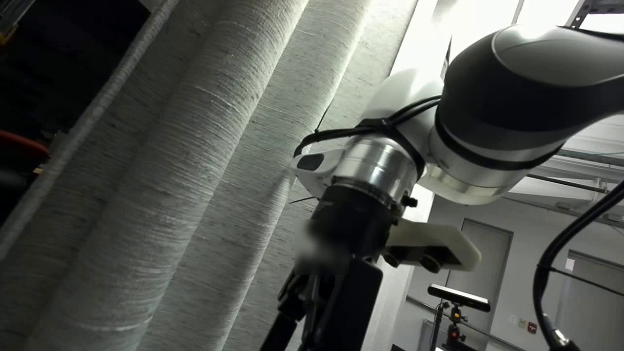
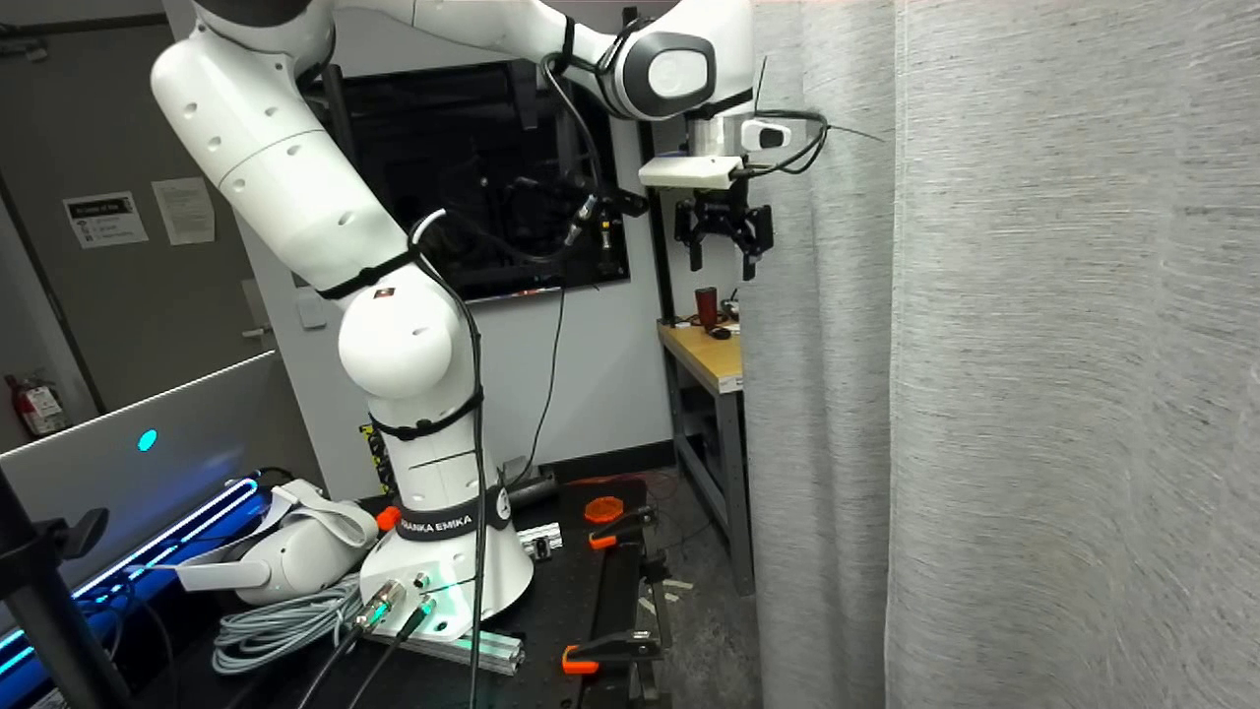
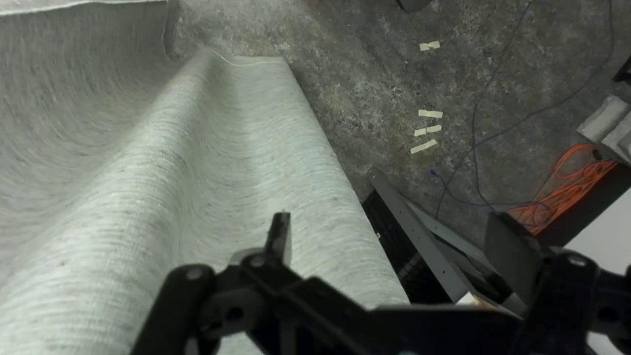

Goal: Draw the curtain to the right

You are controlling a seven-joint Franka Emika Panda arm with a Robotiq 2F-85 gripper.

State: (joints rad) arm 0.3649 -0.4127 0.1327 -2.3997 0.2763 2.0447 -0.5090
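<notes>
The curtain is a tall pale grey-white drape with deep lengthwise folds. It fills the right side of an exterior view (image 2: 1034, 345) and the left and middle of an exterior view (image 1: 195, 170). In the wrist view the curtain (image 3: 148, 197) hangs down to the floor on the left. My gripper (image 2: 724, 271) is open, pointing down, at the curtain's near edge. In the wrist view the gripper (image 3: 389, 219) has one finger over the fabric and one past its edge; whether any fabric lies between the fingers in depth, I cannot tell. In an exterior view the fingertips are cut off.
A wood-topped workbench (image 2: 701, 350) stands behind the curtain's edge. Its grey frame (image 3: 419, 231) shows below the gripper. Orange cable (image 3: 581, 187) and thin dark cords lie on the floor. The arm's black base table (image 2: 610, 650) carries clamps. A camera on a stand (image 1: 458, 297) is behind.
</notes>
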